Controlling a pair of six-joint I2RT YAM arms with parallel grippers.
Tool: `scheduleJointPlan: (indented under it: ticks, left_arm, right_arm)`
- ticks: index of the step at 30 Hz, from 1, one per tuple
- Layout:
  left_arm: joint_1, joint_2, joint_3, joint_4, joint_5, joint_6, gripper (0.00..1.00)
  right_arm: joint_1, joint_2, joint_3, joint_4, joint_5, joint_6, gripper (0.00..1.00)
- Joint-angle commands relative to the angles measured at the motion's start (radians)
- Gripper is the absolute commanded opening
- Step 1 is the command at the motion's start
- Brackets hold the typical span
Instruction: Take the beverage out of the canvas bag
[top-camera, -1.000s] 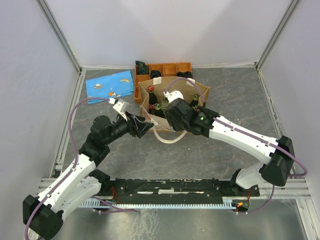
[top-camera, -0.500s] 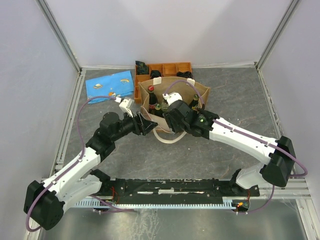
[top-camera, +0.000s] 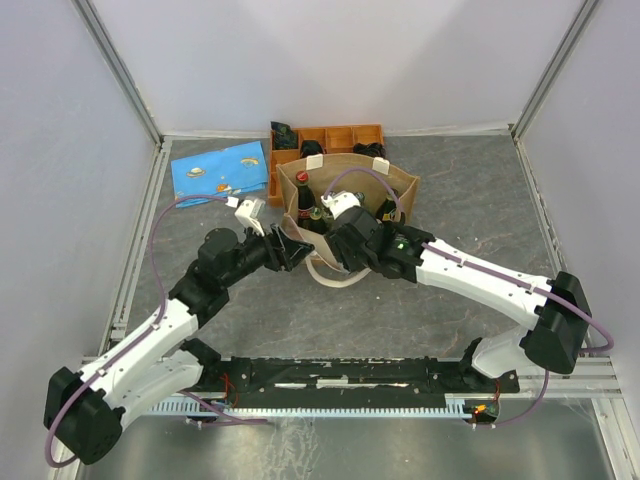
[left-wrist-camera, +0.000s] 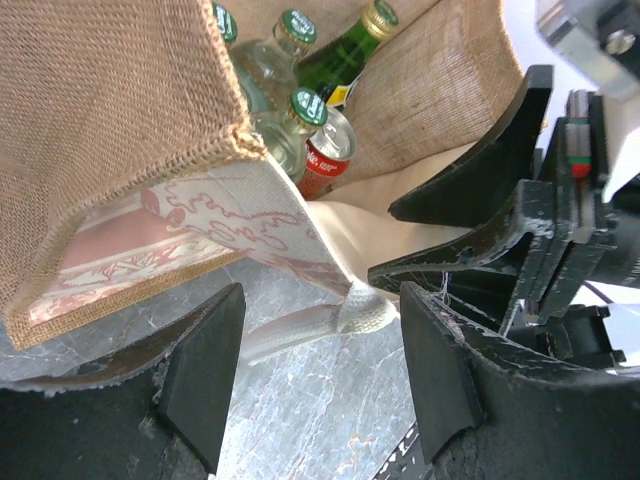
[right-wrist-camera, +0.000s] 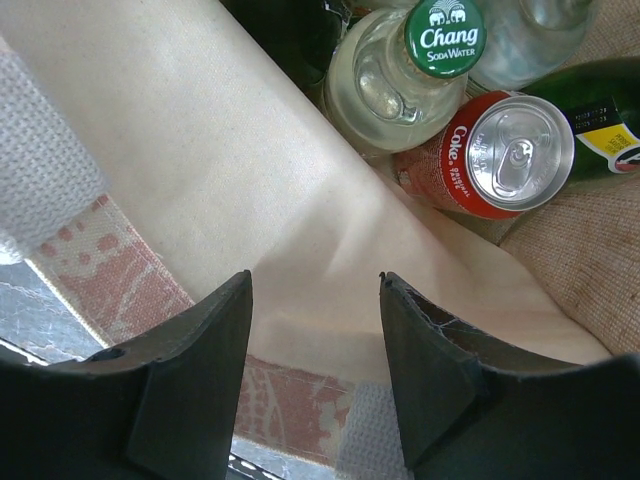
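Gaping empty, left fingers (left-wrist-camera: 205, 370) and right fingers (right-wrist-camera: 190, 380) face the canvas bag (left-wrist-camera: 110, 100), bottles (right-wrist-camera: 395, 75) half-hidden.

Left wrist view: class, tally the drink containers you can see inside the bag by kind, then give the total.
Green-capped bottles: 3
Gold-capped green bottle: 1
Red Coke can: 1
Total: 5

Noted an orange compartmented tray (top-camera: 343, 131) at the far edge of the grey marbled counter (top-camera: 470, 190). Saw a dark item (top-camera: 283, 133) in its far-left compartment and another dark lump (top-camera: 372, 149) near its right end, both too small to identify. Found a blue patterned cloth (top-camera: 220, 168) lying flat just beside the tray's left end.
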Motion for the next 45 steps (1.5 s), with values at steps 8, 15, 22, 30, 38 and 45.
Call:
scheduleJointPlan:
  ticks: [8,15,22,30,38,45]
  left_arm:
    - [-0.007,-0.01,0.061,0.034,-0.037,-0.015,0.71]
    - [-0.016,0.052,0.092,-0.012,-0.078,0.004,0.71]
    - [-0.028,0.103,0.103,-0.073,-0.115,0.024,0.64]
    - [-0.041,0.096,0.081,-0.16,-0.116,0.047,0.18]
    - [-0.044,0.029,0.054,-0.217,-0.002,0.053,0.03]
    - [-0.053,0.049,0.032,-0.218,0.078,0.109,0.03]
  right_arm:
    - [0.025,-0.027,-0.02,0.023,-0.014,-0.018,0.62]
    - [0.039,-0.028,-0.022,0.023,-0.001,-0.024,0.62]
    - [0.043,-0.038,-0.02,0.026,0.005,-0.039,0.61]
    - [0.043,-0.045,-0.023,0.024,0.038,-0.02,0.61]
    - [0.042,-0.064,0.032,0.001,0.262,0.047,0.59]
    - [0.04,-0.029,0.111,-0.08,0.439,0.108,0.59]
